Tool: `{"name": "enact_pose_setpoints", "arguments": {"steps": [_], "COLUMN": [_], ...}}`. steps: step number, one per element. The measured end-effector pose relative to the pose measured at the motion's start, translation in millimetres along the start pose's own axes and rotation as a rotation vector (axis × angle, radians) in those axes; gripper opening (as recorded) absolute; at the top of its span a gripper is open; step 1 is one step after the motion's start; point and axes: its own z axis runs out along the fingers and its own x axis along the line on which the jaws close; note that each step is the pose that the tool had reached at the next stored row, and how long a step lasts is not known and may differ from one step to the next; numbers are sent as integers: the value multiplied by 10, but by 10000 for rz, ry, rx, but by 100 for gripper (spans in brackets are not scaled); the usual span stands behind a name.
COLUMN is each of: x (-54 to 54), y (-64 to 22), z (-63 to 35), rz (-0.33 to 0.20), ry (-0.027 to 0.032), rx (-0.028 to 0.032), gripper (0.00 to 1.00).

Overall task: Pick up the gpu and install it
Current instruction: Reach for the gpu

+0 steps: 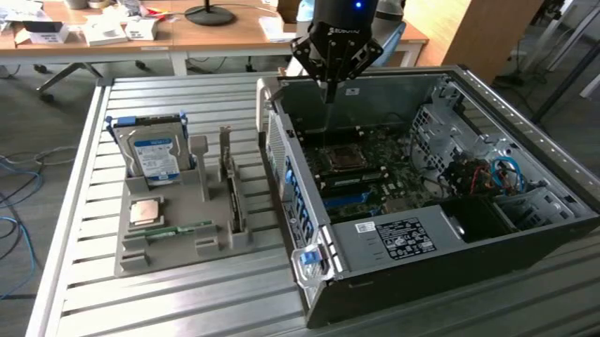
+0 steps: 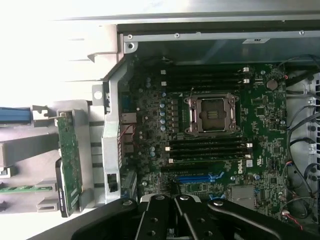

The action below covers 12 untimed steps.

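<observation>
The gpu (image 1: 232, 189) stands on edge in a slot of the grey holder (image 1: 168, 256) on the table, at the exterior view's left of the open computer case (image 1: 394, 242). In the wrist view the gpu (image 2: 69, 160) appears as a thin green card with a metal bracket at one end. My gripper (image 1: 328, 95) hangs over the rear part of the case, above the motherboard (image 1: 370, 175), well apart from the gpu. Its fingers (image 2: 167, 212) are shut together with nothing between them. A blue card slot (image 2: 200, 177) lies on the board well below the fingertips.
The holder also carries a silver hard drive (image 1: 154, 158) with a blue-white label, a square processor (image 1: 147, 210) and a green memory stick (image 1: 173, 230). Cables (image 1: 492, 175) and drive cages fill the case's right side. Desks with clutter stand behind the slatted metal table (image 1: 187, 302).
</observation>
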Motion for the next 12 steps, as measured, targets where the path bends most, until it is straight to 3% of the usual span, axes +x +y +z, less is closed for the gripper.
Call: {"name": "enact_pose_setpoints", "arguments": {"steps": [12], "x": [116], "y": [-9], "z": [-2], "rz": [0], "ry": [0], "rx": [0], "gripper": [11]}}
